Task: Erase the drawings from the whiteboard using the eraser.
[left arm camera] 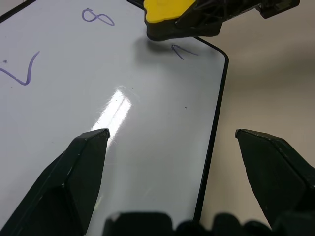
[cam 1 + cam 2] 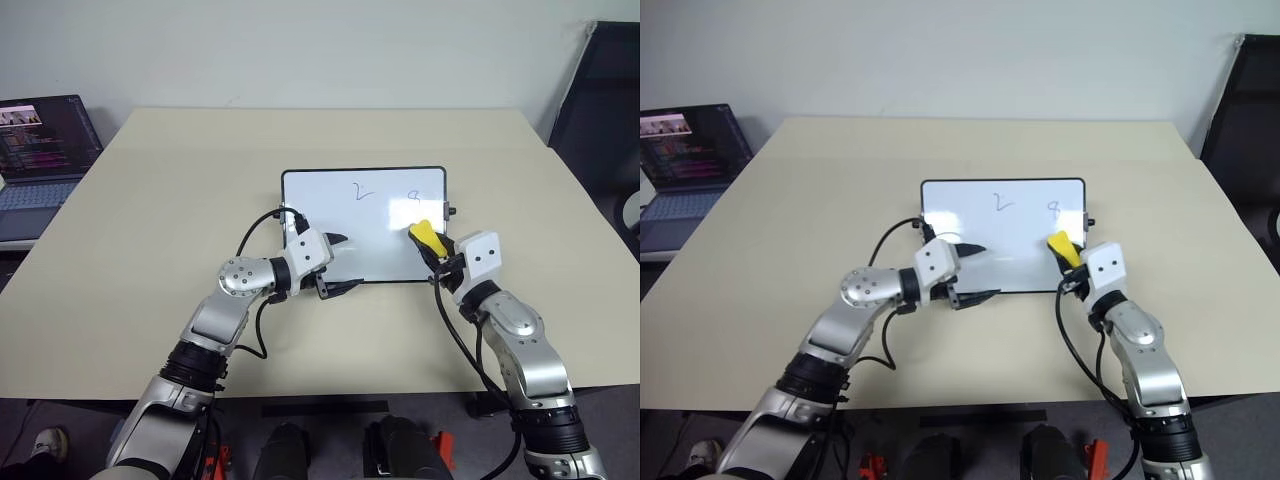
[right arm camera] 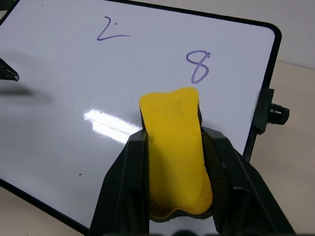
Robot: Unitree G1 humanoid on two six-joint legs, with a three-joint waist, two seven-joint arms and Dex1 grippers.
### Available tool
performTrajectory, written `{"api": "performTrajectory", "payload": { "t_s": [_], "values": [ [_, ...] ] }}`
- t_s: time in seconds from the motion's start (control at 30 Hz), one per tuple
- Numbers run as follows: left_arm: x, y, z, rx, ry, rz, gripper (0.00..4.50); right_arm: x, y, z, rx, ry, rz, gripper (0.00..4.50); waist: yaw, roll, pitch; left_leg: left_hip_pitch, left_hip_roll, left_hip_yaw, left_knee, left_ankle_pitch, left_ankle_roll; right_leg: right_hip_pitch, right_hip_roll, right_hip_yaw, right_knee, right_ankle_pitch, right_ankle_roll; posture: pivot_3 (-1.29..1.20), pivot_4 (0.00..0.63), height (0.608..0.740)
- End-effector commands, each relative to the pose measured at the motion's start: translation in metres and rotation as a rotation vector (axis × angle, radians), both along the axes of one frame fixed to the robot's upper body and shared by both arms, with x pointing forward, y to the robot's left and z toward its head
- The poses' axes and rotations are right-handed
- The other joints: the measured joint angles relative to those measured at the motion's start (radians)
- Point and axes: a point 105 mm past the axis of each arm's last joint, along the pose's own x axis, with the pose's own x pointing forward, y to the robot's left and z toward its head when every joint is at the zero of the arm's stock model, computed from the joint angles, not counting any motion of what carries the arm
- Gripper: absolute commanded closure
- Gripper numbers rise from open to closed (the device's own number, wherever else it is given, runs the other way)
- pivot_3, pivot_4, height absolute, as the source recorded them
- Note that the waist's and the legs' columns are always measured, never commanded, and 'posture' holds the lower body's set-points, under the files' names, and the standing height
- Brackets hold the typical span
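Whiteboard [image 2: 340,225] lies flat near the middle of a smooth beige table [image 2: 150,220], its long sides running across the robot's front. It is a glossy white rectangle with a thin black frame, rounded corners and a small black knob [image 3: 278,113] on each short side; a glare patch shines on its surface. Bare tabletop rings the board on all sides, widest out to the left of it. A laptop [image 2: 40,150] with a lit screen stands well off to the left of the board, past the table's edge.

The left gripper [image 2: 338,263] hangs over the board's near left corner, its two black pointed fingers [image 1: 74,172] spread wide apart and holding nothing; one lies over the white surface, the other just past the near frame. The right gripper [image 3: 174,162] pinches the eraser [image 3: 174,147], a bright yellow waisted block with a dark underside, over the board's right part.

The drawings are thin purple-dark strokes: a "2" [image 3: 110,29] near the middle of the far edge, a looped figure [image 3: 198,66] toward the far right corner just ahead of the eraser, and a short stroke [image 1: 183,50] beside the eraser near the right edge.
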Motion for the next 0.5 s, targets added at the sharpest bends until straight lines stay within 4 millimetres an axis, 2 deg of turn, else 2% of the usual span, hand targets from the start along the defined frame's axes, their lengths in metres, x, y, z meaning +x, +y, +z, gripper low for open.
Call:
{"api": "performTrajectory", "payload": {
  "t_s": [0.03,0.2,0.5],
  "values": [
    [-0.001,0.0,0.013,-0.016,-0.049,-0.002,0.0,-0.004,0.001,-0.004,-0.015,0.036,0.014,3.38,0.0,0.0,0.0,0.0,0.0,0.0,0.0,0.0,0.0,0.0,0.0,0.0,0.0,0.0,0.0,0.0,0.15,0.74],
    [-0.001,0.0,0.013,-0.011,-0.053,-0.006,0.0,-0.006,-0.01,-0.024,-0.082,0.136,-0.028,3.38,0.0,0.0,0.0,0.0,0.0,0.0,0.0,0.0,0.0,0.0,0.0,0.0,0.0,0.0,0.0,0.0,0.15,0.74],
    [-0.001,-0.004,0.014,-0.015,-0.053,-0.018,0.0,-0.003,-0.027,-0.019,-0.111,0.111,-0.103,3.38,0.0,0.0,0.0,0.002,0.0,0.0,0.001,0.0,0.0,0.002,0.0,0.0,0.001,0.0,0.0,0.0,0.15,0.74]
  ]
}}
